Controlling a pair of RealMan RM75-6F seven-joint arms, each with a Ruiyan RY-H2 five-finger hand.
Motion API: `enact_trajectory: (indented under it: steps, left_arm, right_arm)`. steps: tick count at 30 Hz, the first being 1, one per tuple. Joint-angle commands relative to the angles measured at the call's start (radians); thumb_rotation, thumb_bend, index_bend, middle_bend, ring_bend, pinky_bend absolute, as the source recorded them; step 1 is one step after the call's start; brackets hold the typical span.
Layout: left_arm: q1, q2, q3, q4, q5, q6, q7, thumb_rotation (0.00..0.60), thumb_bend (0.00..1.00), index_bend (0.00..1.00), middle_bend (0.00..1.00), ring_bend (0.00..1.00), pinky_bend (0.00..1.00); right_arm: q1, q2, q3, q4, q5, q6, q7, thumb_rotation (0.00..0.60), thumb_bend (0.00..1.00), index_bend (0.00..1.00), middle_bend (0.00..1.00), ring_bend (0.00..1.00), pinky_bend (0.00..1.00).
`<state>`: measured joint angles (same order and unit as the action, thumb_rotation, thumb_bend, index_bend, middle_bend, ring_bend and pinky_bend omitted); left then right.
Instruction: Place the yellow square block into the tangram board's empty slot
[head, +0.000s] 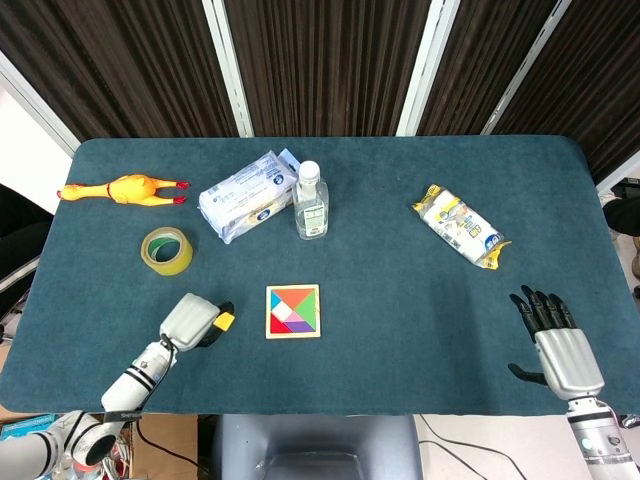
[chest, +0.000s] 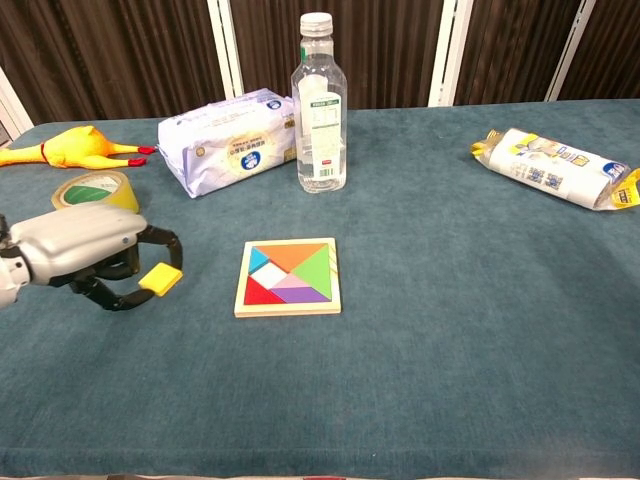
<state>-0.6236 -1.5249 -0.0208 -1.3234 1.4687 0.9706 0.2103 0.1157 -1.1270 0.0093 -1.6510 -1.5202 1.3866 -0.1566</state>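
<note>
My left hand (head: 192, 320) (chest: 85, 250) pinches the yellow square block (head: 225, 321) (chest: 161, 279) between thumb and a finger, lifted just off the cloth, a short way left of the tangram board (head: 293, 311) (chest: 289, 276). The board lies flat at the table's middle, filled with coloured pieces around one small white empty slot (chest: 269, 273). My right hand (head: 556, 340) rests open at the near right edge, fingers spread, holding nothing; the chest view does not show it.
A roll of tape (head: 166, 250) (chest: 94, 192) sits just behind my left hand. Further back are a rubber chicken (head: 122, 189), a tissue pack (head: 244, 196) and a water bottle (head: 311, 201). A snack packet (head: 459, 226) lies at right.
</note>
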Motion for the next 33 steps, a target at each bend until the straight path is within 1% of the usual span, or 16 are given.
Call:
enact_trajectory:
  steps: [1,8,12,18,20,25,33]
  left_arm:
    - [-0.013,-0.015,-0.021,-0.046,-0.015,0.007,0.062,0.6,0.37,0.59,1.0,1.0,1.0]
    - [-0.066,-0.058,-0.077,-0.11,-0.089,-0.034,0.213,0.6,0.37,0.6,1.0,1.0,1.0]
    - [-0.106,-0.085,-0.108,-0.118,-0.137,-0.066,0.28,0.6,0.38,0.6,1.0,1.0,1.0]
    - [-0.153,-0.125,-0.136,-0.107,-0.204,-0.1,0.348,0.6,0.38,0.6,1.0,1.0,1.0]
    - [-0.168,-0.139,-0.14,-0.094,-0.223,-0.11,0.363,0.6,0.38,0.6,1.0,1.0,1.0]
    - [-0.202,-0.179,-0.135,-0.033,-0.23,-0.119,0.397,0.6,0.37,0.6,1.0,1.0,1.0]
    - [-0.235,-0.216,-0.125,0.044,-0.229,-0.128,0.402,0.6,0.38,0.61,1.0,1.0,1.0]
  right_arm:
    - [-0.001,0.004,-0.001,-0.001,-0.005,0.004,0.01,0.6,0.1,0.0,0.0,0.0,0.0]
    - [-0.001,0.014,-0.007,0.003,-0.02,0.006,0.033,0.6,0.1,0.0,0.0,0.0,0.0]
    - [-0.002,0.018,-0.006,0.004,-0.021,0.01,0.042,0.6,0.1,0.0,0.0,0.0,0.0]
    - [-0.001,0.024,-0.002,0.006,-0.009,0.003,0.053,0.6,0.1,0.0,0.0,0.0,0.0]
    - [-0.001,0.027,-0.001,0.006,-0.006,0.003,0.055,0.6,0.1,0.0,0.0,0.0,0.0]
    - [-0.003,0.033,0.001,0.006,-0.003,0.006,0.069,0.6,0.1,0.0,0.0,0.0,0.0]
    - [-0.006,0.042,0.002,0.008,-0.003,0.01,0.089,0.6,0.1,0.0,0.0,0.0,0.0]
